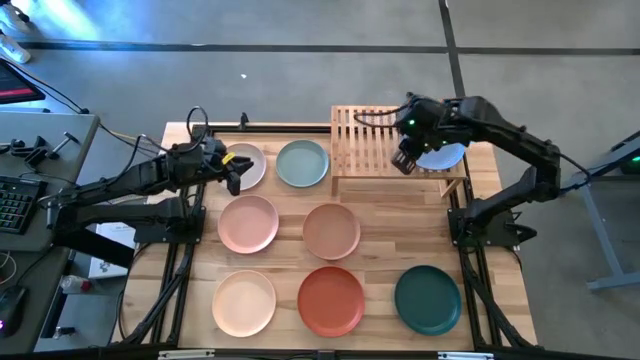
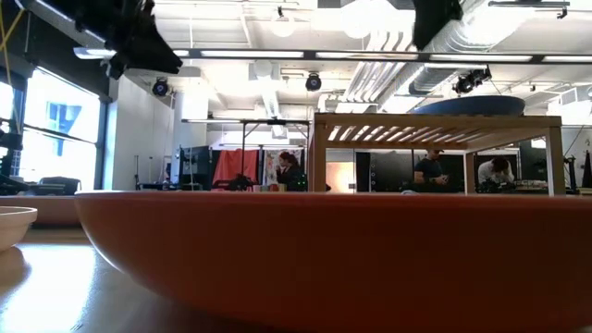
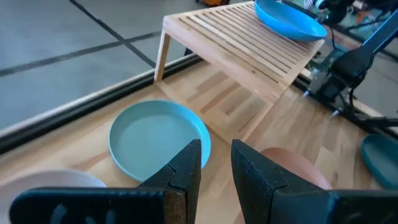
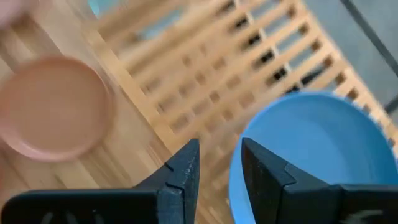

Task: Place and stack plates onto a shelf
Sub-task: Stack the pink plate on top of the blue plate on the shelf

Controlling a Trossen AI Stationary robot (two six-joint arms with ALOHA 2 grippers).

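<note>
A blue plate (image 1: 445, 158) (image 4: 311, 143) lies flat on the right end of the slatted wooden shelf (image 1: 370, 140) (image 2: 435, 125). My right gripper (image 1: 405, 160) (image 4: 217, 165) hangs open above the shelf, just left of that plate's rim and well clear of it in the low view (image 2: 435, 18). My left gripper (image 1: 235, 170) (image 3: 214, 162) is open and empty, raised over the off-white plate (image 1: 248, 160), with the pale sage plate (image 1: 302, 163) (image 3: 155, 137) ahead of it. Pink (image 1: 248, 223), tan-pink (image 1: 331, 230), peach (image 1: 243, 302), orange-red (image 1: 331, 300) and dark green (image 1: 428, 298) plates rest on the table.
The shelf stands at the table's far right; its left half (image 1: 355, 135) shows bare slats. The orange-red plate (image 2: 324, 250) fills the low view's foreground. A desk with a keyboard (image 1: 15, 200) stands left of the table. People sit in the room behind (image 2: 430, 171).
</note>
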